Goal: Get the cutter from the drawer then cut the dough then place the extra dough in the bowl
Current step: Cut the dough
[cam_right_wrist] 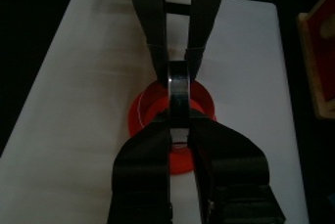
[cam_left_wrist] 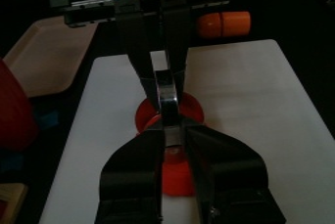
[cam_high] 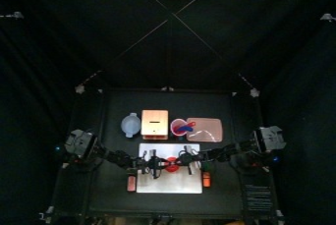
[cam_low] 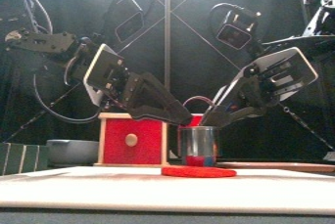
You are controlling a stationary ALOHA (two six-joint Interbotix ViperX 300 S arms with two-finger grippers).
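Centrally on the white rectangular cutting board (cam_high: 155, 182), which is laid along the front edge of the small black table (cam_high: 237, 111), a flat red disc of dough (cam_low: 199, 171) is seen. The round metal cutter with a wire handle (cam_low: 199, 146) is held upright just above the disc, its lower rim clear of the dough and its handle arched above it. The cutter is approached from both short edges of the board. The left gripper (cam_left_wrist: 167, 138) is brought in from the board's left edge and its jaws are closed together on the cutter's metal. The right gripper (cam_right_wrist: 177, 122) is brought in from the right edge and clamped on the same piece from the opposite side, so that the tips of the two grippers are nearly met over the dough.

Toward the table's back edge four things are set in a row behind the board. The blue-grey bowl with two small handles (cam_high: 129, 124) is placed nearest the back left corner. The pale wooden box with a red drawer front (cam_low: 131, 140) is beside it, the red front turned toward the table's front edge. The flat pink tray (cam_high: 210, 133) lies to the right, with the red cup (cam_high: 180, 127) standing just left of it. An orange rounded toy (cam_left_wrist: 222, 22) is seen just off the board's right edge, apart from the dough.
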